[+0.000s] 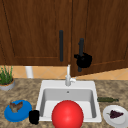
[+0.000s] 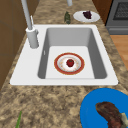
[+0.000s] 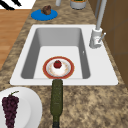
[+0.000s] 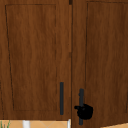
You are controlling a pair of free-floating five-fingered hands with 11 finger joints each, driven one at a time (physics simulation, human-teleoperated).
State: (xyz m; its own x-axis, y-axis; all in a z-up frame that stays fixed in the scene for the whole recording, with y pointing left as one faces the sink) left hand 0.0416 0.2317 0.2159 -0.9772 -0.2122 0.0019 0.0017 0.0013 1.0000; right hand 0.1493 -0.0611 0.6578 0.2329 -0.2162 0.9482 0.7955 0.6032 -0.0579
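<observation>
The right hand (image 1: 84,60) grips the right cabinet door's handle (image 1: 81,45), apparently fully curled. The handle is rigid and slim; hold mid-bar. The left hand (image 1: 34,116), lower left, looks closed.

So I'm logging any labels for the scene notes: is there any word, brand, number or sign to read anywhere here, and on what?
None: no readable text on any surface.
The dark green bottle shows no label.
The cabinet doors are plain wood; the right hand curls its fingers round the right door's handle.
The blue plate, white plate and sink bear no marks.
</observation>
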